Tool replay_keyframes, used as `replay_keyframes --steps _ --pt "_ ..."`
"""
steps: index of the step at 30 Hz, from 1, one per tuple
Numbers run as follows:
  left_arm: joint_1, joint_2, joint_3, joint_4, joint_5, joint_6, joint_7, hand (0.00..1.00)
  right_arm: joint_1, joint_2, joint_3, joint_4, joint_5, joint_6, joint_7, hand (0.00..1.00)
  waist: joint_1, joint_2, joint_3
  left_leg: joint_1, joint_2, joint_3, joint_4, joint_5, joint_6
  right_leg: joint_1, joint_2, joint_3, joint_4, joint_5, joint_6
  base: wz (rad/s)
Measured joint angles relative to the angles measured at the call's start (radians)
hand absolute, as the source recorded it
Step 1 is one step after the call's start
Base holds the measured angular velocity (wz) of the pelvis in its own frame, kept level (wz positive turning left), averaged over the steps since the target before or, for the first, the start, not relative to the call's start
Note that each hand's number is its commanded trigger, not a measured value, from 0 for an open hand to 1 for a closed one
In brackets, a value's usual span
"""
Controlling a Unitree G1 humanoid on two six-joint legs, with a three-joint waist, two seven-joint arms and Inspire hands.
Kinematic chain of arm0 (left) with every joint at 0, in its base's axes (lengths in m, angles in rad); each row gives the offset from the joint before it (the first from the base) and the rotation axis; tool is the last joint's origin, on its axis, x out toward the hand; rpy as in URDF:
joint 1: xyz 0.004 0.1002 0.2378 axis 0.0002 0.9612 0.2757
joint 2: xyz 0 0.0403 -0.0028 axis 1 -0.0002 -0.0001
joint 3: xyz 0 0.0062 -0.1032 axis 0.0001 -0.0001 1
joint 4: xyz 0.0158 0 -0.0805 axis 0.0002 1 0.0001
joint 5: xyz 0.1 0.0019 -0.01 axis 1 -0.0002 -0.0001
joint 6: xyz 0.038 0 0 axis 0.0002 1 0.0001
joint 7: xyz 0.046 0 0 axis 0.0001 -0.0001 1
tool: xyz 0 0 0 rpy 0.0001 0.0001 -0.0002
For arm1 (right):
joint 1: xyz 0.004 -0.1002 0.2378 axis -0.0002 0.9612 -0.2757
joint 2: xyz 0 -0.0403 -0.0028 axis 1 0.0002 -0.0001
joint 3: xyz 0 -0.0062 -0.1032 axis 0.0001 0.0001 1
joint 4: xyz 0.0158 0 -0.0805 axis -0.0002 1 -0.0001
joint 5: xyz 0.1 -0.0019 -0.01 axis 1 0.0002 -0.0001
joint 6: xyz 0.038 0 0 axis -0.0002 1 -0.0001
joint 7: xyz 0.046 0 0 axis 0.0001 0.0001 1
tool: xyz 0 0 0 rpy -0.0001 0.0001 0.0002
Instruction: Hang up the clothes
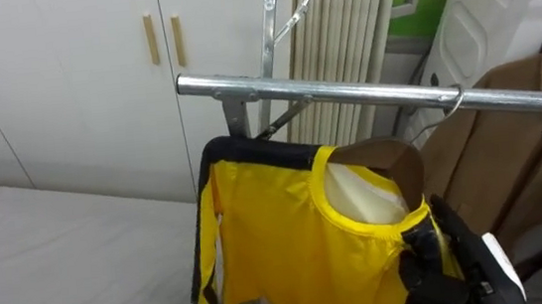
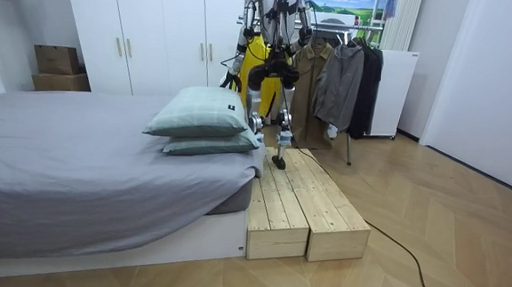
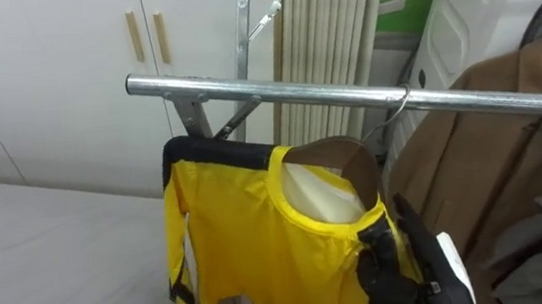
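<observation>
Standing here, I can't read a single word, number or sign anywhere. The yellow long-sleeved shirt with black trim (image 1: 289,230) shows plain cloth with no print I can make out. The brown cardboard boxes (image 2: 58,60) stacked by the wall are too far off to tell whether they carry any marking. The tall white wardrobe doors with wooden handles (image 2: 147,30) bear no label that can be read.
</observation>
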Motion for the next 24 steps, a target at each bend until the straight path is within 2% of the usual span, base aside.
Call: replay_keyframes --steps 4,10,15,17,19,21,24 --pt "0.001 0.000 0.000 0.011 0.000 0.000 0.008 0.00 0.010 0.000 -0.002 0.004 0.000 -0.004 -0.016 0.00 -0.004 0.000 0.0003 0.014 0.000 0.001 -0.001 0.000 0.000 0.012 0.001 0.001 -0.004 -0.001 0.002 0.00" --pt "0.004 0.000 0.000 0.008 0.000 0.000 0.016 0.00 0.019 0.030 -0.035 0.007 -0.071 -0.006 -0.028 0.00 -0.005 0.000 0.0004 0.015 0.000 0.001 -0.002 0.000 0.000 0.011 0.002 0.001 -0.004 -0.001 0.002 0.00" --pt "0.007 -0.001 0.003 0.008 0.004 -0.011 0.031 0.00 0.032 0.029 -0.035 0.036 -0.186 -0.044 -0.078 0.00 -0.002 0.000 0.0005 0.016 0.000 0.002 -0.003 0.000 0.000 0.010 0.002 0.002 -0.004 -0.001 0.002 0.00" --pt "0.011 0.000 0.010 0.007 0.009 -0.021 0.031 0.00 0.035 0.028 -0.042 0.051 -0.255 -0.048 -0.110 0.00 -0.004 0.001 0.0004 0.015 0.000 0.001 -0.003 0.000 0.000 0.009 0.002 0.002 -0.004 -0.001 0.002 0.00" --pt "0.011 0.000 0.011 0.007 0.017 -0.024 0.031 0.00 0.040 0.027 -0.067 0.119 -0.330 -0.039 -0.140 0.00 -0.005 0.001 0.0004 0.013 -0.001 -0.003 -0.003 0.000 0.000 0.010 0.001 0.001 -0.004 -0.001 0.002 0.05" --pt "0.021 0.000 0.011 0.000 0.018 -0.031 0.031 0.00 0.088 0.024 -0.089 0.186 -0.385 0.001 -0.191 0.00 -0.005 0.007 -0.0011 0.012 -0.001 0.000 -0.008 0.000 0.000 0.009 0.002 0.003 -0.003 -0.002 0.003 -0.02" --pt "0.030 0.002 0.011 0.000 0.022 -0.030 0.031 0.00 0.158 0.004 -0.095 0.273 -0.468 0.038 -0.227 0.00 -0.003 0.010 -0.0020 0.014 -0.001 0.009 -0.008 0.000 0.000 0.006 0.005 0.024 -0.001 -0.002 0.003 -0.16"
